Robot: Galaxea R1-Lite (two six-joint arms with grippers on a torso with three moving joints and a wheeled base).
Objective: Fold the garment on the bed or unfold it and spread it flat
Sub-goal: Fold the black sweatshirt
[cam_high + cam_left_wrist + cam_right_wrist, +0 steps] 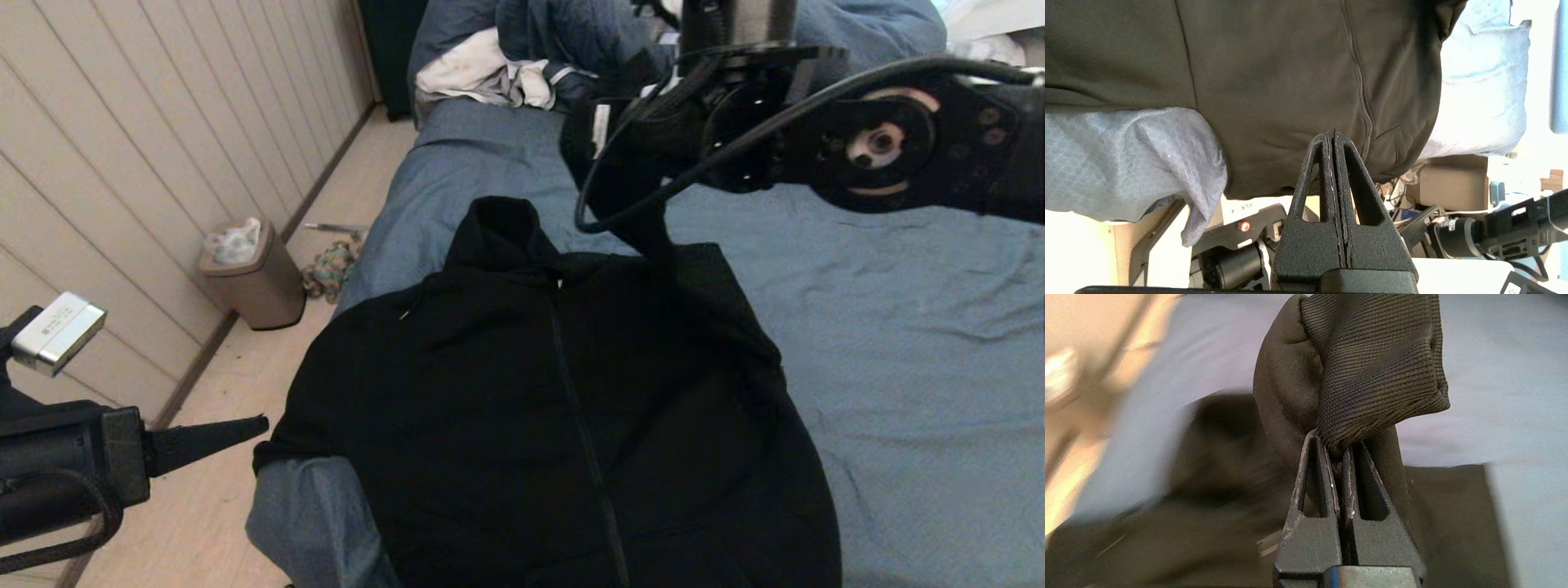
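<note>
The black zip-up garment [571, 392] lies front-up on the blue-grey bed [898, 327], hood toward the far end and its near left edge hanging over the mattress corner. My right arm [882, 147] reaches over the far part of the bed. Its gripper [1333, 443] is shut on the ribbed sleeve cuff [1372, 367], and the sleeve [629, 204] hangs lifted from the shoulder. My left gripper [263, 423] is shut and empty, beside the bed's near left corner over the floor. In the left wrist view the left gripper [1333, 134] points at the garment's hem [1274, 81].
A brown waste bin [249, 278] and a rope toy [331, 269] sit on the floor by the panelled wall at left. A dark blue duvet [571, 33] and a white-grey cloth [482, 73] are piled at the far end. Bare sheet stretches to the right.
</note>
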